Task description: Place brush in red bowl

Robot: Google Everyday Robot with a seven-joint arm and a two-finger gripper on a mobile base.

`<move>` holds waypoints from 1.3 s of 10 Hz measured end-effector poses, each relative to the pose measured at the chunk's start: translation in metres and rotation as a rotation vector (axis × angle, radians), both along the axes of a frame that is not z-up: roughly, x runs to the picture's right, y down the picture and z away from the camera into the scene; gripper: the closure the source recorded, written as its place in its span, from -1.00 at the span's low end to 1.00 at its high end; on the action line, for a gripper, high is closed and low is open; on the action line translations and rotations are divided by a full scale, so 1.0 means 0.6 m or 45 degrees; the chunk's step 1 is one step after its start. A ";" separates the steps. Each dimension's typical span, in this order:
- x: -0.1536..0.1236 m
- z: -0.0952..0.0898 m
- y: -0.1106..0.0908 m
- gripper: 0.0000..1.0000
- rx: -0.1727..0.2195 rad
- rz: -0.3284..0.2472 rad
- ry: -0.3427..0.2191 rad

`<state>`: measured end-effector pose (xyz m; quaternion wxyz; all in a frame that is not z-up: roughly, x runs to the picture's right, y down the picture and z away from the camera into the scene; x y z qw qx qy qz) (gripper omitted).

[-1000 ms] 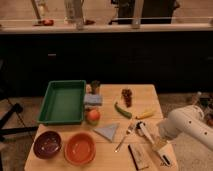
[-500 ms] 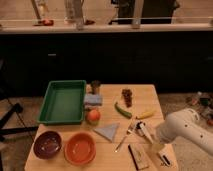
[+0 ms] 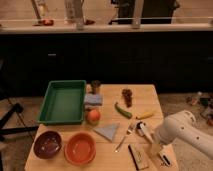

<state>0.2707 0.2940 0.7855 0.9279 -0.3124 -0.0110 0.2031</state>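
The brush (image 3: pixel 144 132) lies on the wooden table (image 3: pixel 145 92) at the front right; its white handle runs toward the front right corner, where the arm covers its middle. A dark end shows near the fork. My gripper (image 3: pixel 155 148) is down at the table over the brush's handle, at the end of the white arm (image 3: pixel 182 131) that comes in from the right. The red bowl (image 3: pixel 80 148) stands at the front left, orange inside and empty, well to the left of the gripper.
A dark purple bowl (image 3: pixel 48 144) stands left of the red bowl. A green tray (image 3: pixel 63 101), a peach (image 3: pixel 93 116), a grey cloth (image 3: pixel 107 131), a fork (image 3: pixel 124 137), a wooden block (image 3: pixel 138 156), a green pepper (image 3: pixel 122 110) and a banana (image 3: pixel 145 115) also lie on the table.
The white arm has moved a little to the left and down over the brush. Nothing else on the table has moved.
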 end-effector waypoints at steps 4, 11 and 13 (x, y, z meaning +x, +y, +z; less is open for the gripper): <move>0.004 0.009 0.007 -0.04 -0.014 0.009 -0.008; 0.011 0.003 0.001 1.00 -0.001 0.026 -0.037; 0.012 -0.019 -0.028 1.00 0.048 0.025 -0.053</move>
